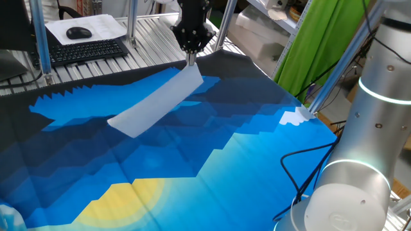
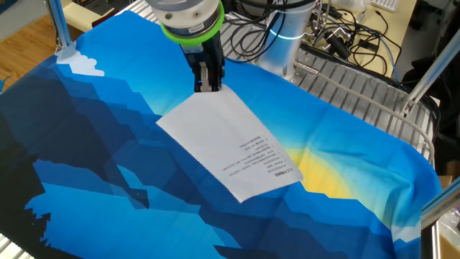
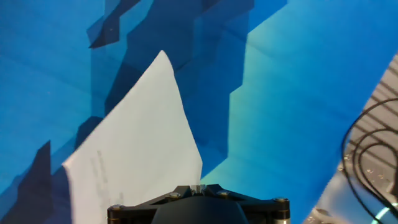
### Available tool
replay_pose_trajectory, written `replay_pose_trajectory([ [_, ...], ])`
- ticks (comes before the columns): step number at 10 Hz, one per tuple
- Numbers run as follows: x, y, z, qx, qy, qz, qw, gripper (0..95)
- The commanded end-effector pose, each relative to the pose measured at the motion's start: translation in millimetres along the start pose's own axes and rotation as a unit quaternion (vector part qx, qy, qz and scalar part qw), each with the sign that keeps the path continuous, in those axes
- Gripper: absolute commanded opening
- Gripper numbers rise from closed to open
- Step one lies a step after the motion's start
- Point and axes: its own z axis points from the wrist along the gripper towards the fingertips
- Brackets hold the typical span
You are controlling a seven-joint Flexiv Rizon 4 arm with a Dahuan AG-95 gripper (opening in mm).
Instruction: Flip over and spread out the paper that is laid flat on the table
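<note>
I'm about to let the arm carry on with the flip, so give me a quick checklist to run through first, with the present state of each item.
1. Tool pinching the paper at its edge: ok.
2. Held edge lifted off the table: ok.
3. Far edge resting on the cloth: not ok, it hangs in the air in the fixed views.
4. Paper free of tears or creases: cannot tell.
5. Printed side showing: ok, small text lines face up.
6. Flip finished, paper spread flat: not ok.
</note>
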Motion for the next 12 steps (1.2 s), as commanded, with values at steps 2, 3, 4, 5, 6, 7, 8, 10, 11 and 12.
replay_pose_trajectory([
  [2, -0.1, 16.9, 3.7, 0.002, 0.005, 0.025, 0.9997, 0.0],
  [3, 3.1, 27.2, 8.2, 0.005, -0.001, 0.029, 0.9996, 0.0],
  [4, 5.6, 27.5, 8.5, 0.004, 0.001, 0.024, 0.9997, 0.0],
  [5, 6.0, 24.6, 7.4, 0.001, 0.006, 0.021, 0.9998, 0.0],
  [6, 5.8, 20.3, 5.8, -0.002, 0.01, 0.014, 0.9999, 0.0],
  [7, 5.6, 16.7, 4.6, 0.0, 0.009, -0.001, 1.0, 0.0],
  [8, 5.5, 15.1, 4.1, 0.012, 0.005, -0.031, 0.9994, 0.0],
  [10, 6.4, 14.8, 5.2, 0.027, 0.005, -0.089, 0.9956, 0.0],
  [11, 7.4, 14.5, 6.3, 0.035, -0.004, -0.108, 0.9936, 0.0],
  [12, 8.3, 14.2, 7.1, 0.039, -0.007, -0.121, 0.9919, 0.0],
])
